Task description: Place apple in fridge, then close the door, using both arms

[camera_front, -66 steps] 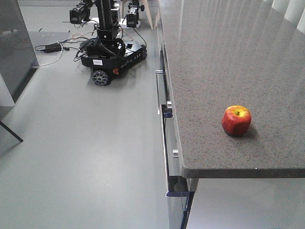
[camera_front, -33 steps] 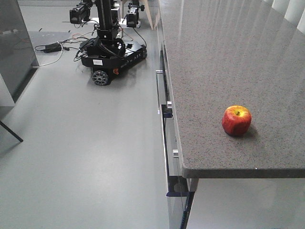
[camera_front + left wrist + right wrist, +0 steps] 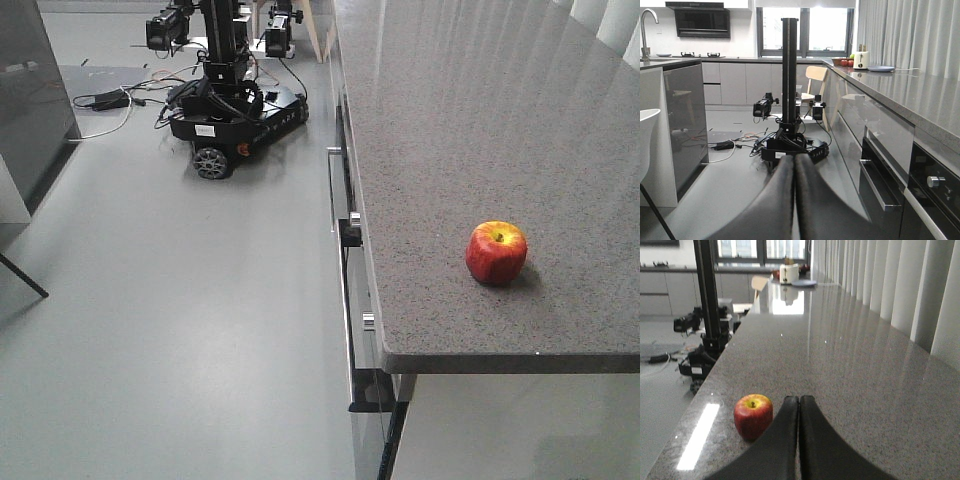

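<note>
Speckled grey stone countertop [image 3: 480, 120] carrying fruit.
A round red apple [image 3: 496, 251] with a yellow top sits upright near the counter's near end; a white toaster [image 3: 789, 273] and a pale plate [image 3: 804, 283] stand at the far end.

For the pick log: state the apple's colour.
Apple: red, yellow patch on top; clearest in the exterior front-facing view.
</note>
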